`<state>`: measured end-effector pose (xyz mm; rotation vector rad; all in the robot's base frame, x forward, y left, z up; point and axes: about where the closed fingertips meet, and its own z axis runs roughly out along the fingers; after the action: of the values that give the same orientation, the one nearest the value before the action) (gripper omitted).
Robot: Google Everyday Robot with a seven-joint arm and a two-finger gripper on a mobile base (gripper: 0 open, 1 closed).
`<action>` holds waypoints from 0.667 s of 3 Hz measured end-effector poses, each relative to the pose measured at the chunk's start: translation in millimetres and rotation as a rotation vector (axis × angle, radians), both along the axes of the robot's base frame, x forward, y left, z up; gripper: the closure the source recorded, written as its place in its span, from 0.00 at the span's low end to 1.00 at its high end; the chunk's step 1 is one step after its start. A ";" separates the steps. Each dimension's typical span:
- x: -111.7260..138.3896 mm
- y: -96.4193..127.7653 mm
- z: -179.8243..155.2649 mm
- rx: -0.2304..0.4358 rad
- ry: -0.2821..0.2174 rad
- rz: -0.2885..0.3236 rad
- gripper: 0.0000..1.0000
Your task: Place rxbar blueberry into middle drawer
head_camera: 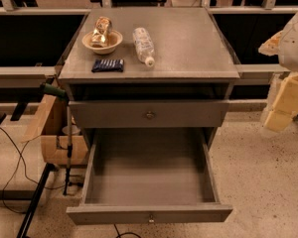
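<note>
The rxbar blueberry (108, 65), a small flat dark navy bar, lies near the front left edge of the grey cabinet top (188, 48). The middle drawer (149, 213) is pulled out wide open below, with its flat floor bare and a small round knob on its narrow front panel. The drawer above it (149, 114), with a taller front panel, is shut. My gripper (283, 105) hangs at the far right edge of the view, beside the cabinet and well away from the bar, holding nothing that shows.
A clear plastic bottle (144, 45) lies on the cabinet top right of a bowl (102, 42) holding a shiny gold snack bag (101, 30). A cardboard box (54, 133), a green-handled pole (68, 133) and cables (10, 167) sit left of the drawer.
</note>
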<state>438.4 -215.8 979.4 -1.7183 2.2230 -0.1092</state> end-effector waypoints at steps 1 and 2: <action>0.0 0.0 0.0 0.000 0.000 0.000 0.00; 18.7 13.5 -7.0 0.047 -0.017 -0.031 0.00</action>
<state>457.1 -202.3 972.3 -1.6527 2.2228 -0.0787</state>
